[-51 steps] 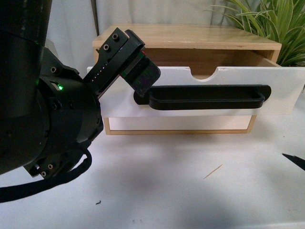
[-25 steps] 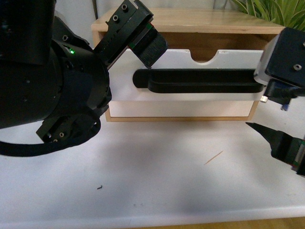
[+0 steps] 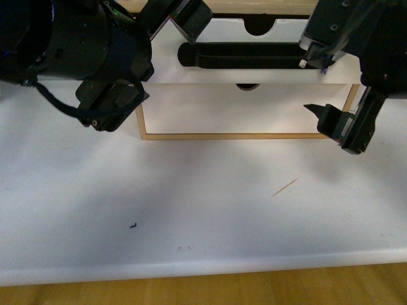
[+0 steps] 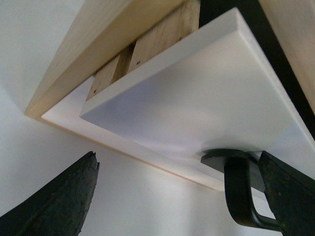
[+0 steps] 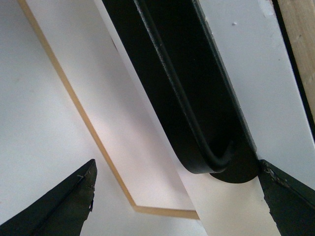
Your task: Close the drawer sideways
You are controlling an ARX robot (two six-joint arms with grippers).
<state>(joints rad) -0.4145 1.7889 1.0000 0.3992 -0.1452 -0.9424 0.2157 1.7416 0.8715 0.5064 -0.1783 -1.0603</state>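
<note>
The drawer (image 3: pixel 254 70) has a white front, a long black bar handle (image 3: pixel 245 56) and a notch (image 3: pixel 257 25) in its top edge. It stands out from the wooden cabinet; the left wrist view shows its front (image 4: pixel 197 103) and a light wood side (image 4: pixel 147 49). My left gripper (image 3: pixel 156 60) is open around the drawer's left end, with the handle's left end (image 4: pixel 238 191) next to one finger (image 4: pixel 290 196). My right gripper (image 3: pixel 334 101) is open at the drawer's right end, with the handle's right end (image 5: pixel 216 157) between its fingers.
A plain white drawer front (image 3: pixel 241 108) without a handle sits below in the wood frame (image 3: pixel 241 136). A thin tan sliver (image 3: pixel 284 187) and a small black speck (image 3: pixel 133 224) lie on the white table. The table's front edge (image 3: pixel 203 270) is near.
The right gripper has come into view and risen to the handle's right end. The left gripper stays at the left end. The cabinet now sits higher in the front view.
</note>
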